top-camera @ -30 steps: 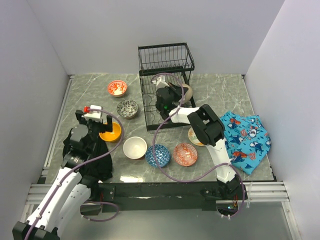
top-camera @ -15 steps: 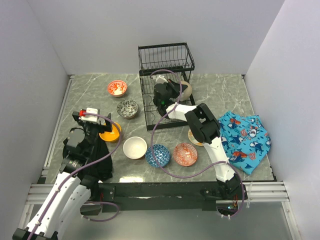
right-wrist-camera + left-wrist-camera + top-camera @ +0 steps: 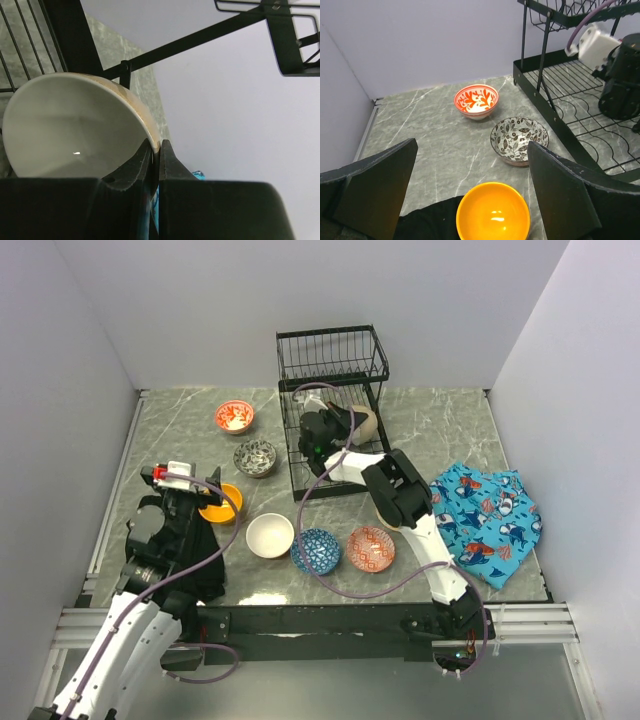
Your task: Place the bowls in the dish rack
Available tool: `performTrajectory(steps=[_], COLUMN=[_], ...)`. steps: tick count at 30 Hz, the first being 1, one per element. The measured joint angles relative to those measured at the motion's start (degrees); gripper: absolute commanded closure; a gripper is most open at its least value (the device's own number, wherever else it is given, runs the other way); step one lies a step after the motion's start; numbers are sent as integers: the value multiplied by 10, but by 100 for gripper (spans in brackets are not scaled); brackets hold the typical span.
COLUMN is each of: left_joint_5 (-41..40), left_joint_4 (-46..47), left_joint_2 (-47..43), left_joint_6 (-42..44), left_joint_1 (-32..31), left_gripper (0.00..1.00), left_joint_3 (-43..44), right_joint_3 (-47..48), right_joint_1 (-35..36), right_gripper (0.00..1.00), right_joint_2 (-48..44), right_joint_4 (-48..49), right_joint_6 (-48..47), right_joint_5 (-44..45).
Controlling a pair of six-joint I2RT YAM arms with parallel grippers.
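Observation:
The black wire dish rack (image 3: 330,360) stands at the back centre. My right gripper (image 3: 350,424) reaches into its lower tier, shut on the rim of a beige bowl (image 3: 369,423), which is tilted on edge; the wrist view shows the pinch (image 3: 159,147) on that bowl (image 3: 75,130). My left gripper (image 3: 195,502) is open, hovering over a plain orange bowl (image 3: 493,212) that lies between and below its fingers (image 3: 565,195). On the table stand a red patterned bowl (image 3: 234,416), a black-and-white patterned bowl (image 3: 255,457), a white bowl (image 3: 270,535), a blue patterned bowl (image 3: 316,551) and an orange-red patterned bowl (image 3: 371,548).
A blue shark-print cloth (image 3: 487,520) lies at the right. A black cloth (image 3: 420,222) lies under the orange bowl's near edge. The rack's lower tray (image 3: 570,95) sits to the right of the left gripper. Walls close in the table on three sides.
The right arm has carried the beige bowl further back and left inside the rack's lower tier. The left arm has hardly moved and still covers part of the orange bowl.

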Motion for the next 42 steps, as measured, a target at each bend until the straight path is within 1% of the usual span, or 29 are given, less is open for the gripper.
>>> performTrajectory(steps=[8, 15, 20, 27, 34, 41, 42], left_joint_5=[5, 10, 15, 20, 20, 20, 20], left_joint_4=[1, 1, 0, -3, -2, -2, -2], left_joint_2=[-25, -42, -42, -40, -36, -36, -36], left_joint_6=[0, 0, 0, 0, 0, 1, 1], left_joint_1=[0, 0, 0, 0, 0, 0, 0], left_gripper=[1, 1, 1, 1, 1, 1, 1], left_joint_3=[-3, -3, -3, -3, -3, -6, -7], right_joint_3=[9, 14, 34, 69, 86, 87, 87], right_joint_1=[9, 8, 5, 0, -2, 0, 2], right_gripper=[100, 100, 100, 100, 100, 100, 96], right_joint_2=[12, 14, 24, 46, 60, 68, 68], right_joint_4=[23, 9, -18, -28, -27, -5, -3], right_joint_6=[-32, -28, -14, -9, -7, -32, -33], right_joint_5=[5, 9, 14, 20, 8, -5, -8])
